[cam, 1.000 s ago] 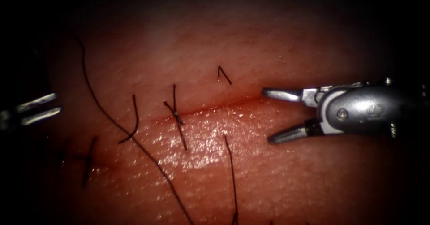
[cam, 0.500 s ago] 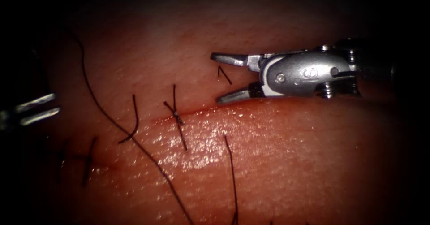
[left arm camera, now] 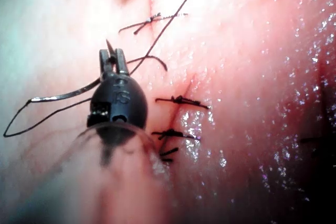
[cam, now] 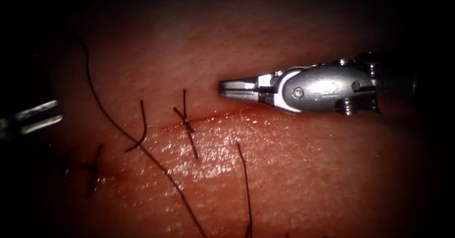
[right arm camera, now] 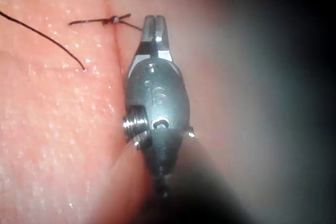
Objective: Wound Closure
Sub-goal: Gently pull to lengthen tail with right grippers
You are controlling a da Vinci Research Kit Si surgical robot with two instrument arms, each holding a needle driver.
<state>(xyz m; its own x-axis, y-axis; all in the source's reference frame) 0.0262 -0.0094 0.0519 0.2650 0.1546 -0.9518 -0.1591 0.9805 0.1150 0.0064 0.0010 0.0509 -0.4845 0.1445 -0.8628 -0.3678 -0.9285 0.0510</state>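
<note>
We see the right tool [cam: 222,87] pressed together beside the cut [cam: 208,119] (whatever it pinches is hidden); the left tool [cam: 60,110] is slightly spread.

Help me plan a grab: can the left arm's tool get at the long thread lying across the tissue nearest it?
Not yet. The left arm's tool has the curved needle in its slightly spread jaws, though only bare tissue lies between it and the long thread. The right arm's tool sits well right of it.
</note>
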